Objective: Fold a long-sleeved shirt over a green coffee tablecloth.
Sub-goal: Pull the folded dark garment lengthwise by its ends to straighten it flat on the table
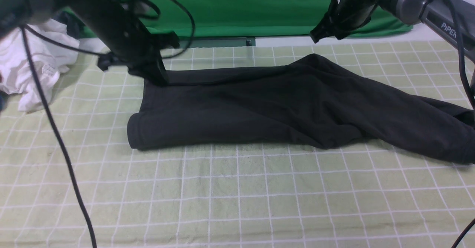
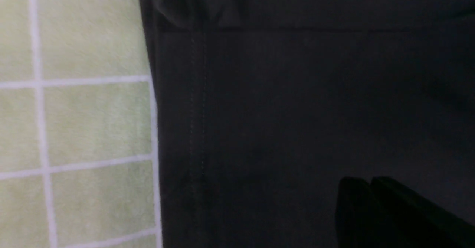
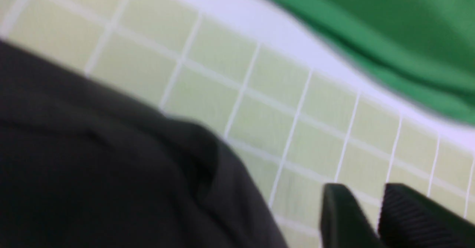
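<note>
Now the closed left pincer (image 2: 371, 183) touches the long-sleeved shirt (image 1: 259, 110); right pincer (image 3: 365, 188), ajar, empty, hovers beyond it.

White garment (image 1: 41, 60): crumpled, creased heap at the far left, partly cut off by the picture's edge.
Green fabric (image 1: 241, 6): plain bright green sheet hanging across the back; its lower hem lies in soft folds at the right.
White surface (image 1: 282, 41): bare pale strip running along the foot of the green fabric.
Grey bar (image 1: 219, 42): low dark strip at centre back, just under the green fabric's hem.
Dark item (image 1: 74, 27): just behind the white garment; too blurred to identify.
</note>
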